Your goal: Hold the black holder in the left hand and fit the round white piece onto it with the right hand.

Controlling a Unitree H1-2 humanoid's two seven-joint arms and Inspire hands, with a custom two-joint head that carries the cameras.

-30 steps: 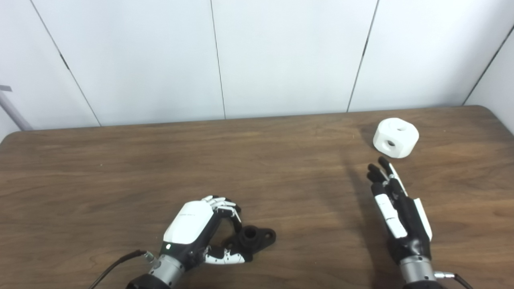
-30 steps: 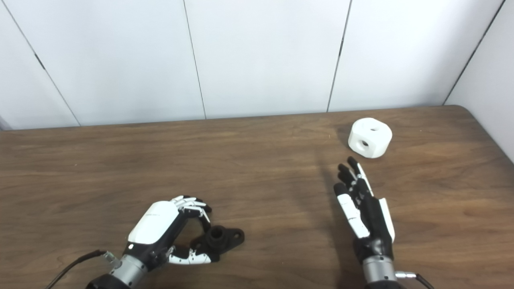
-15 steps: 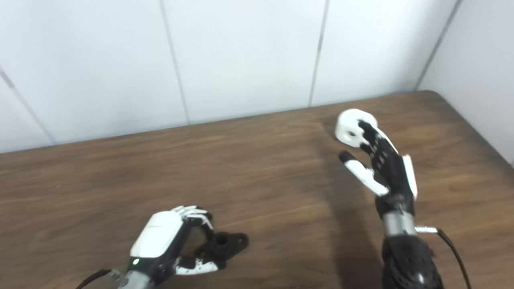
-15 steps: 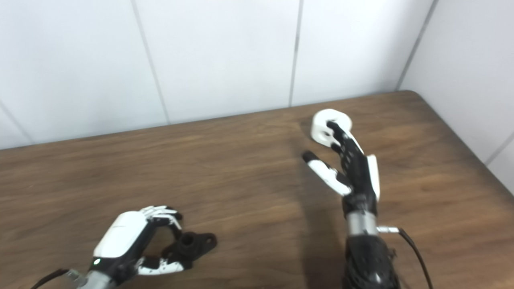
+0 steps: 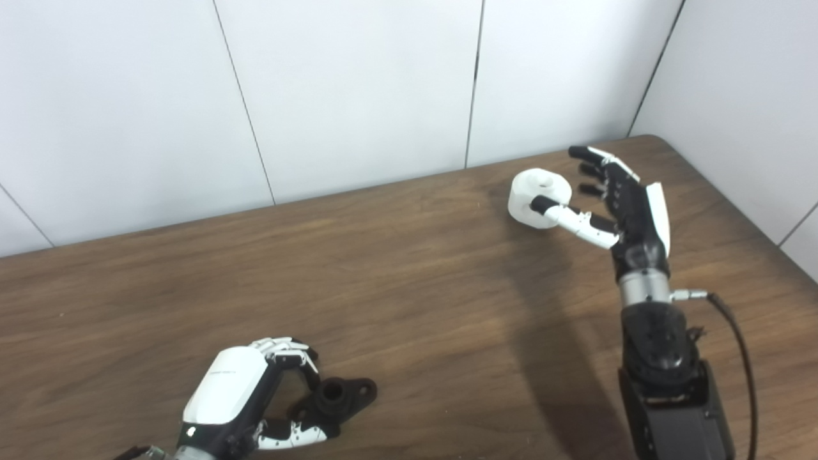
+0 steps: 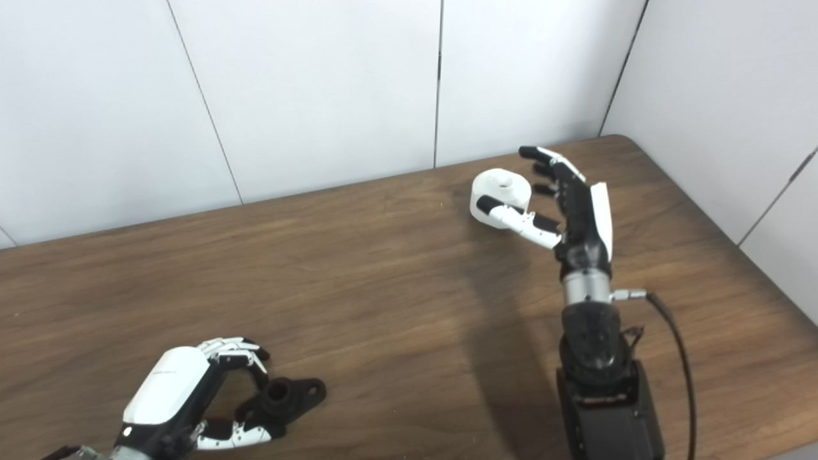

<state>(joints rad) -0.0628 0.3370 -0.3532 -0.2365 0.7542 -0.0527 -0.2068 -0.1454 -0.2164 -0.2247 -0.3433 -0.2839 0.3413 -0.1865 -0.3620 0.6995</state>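
The black holder (image 5: 342, 396) lies on the wooden table (image 5: 409, 287) near its front left. My left hand (image 5: 233, 393) curls over the holder's left end, with the fingers above it and the thumb along its front. The round white piece (image 5: 543, 186) stands at the far right of the table. My right hand (image 5: 629, 207) is open around it: the thumb crosses the piece's front and the fingers (image 6: 553, 160) spread behind and to its right, apart from it.
White wall panels rise close behind the table and along its right side. The table's rounded far right corner (image 5: 652, 137) lies just past my right hand. A black cable (image 5: 735, 326) hangs off the right wrist.
The camera has swung to the right. My right hand has reached forward from mid-table to the white piece and opened around it. The left hand has stayed at the holder.
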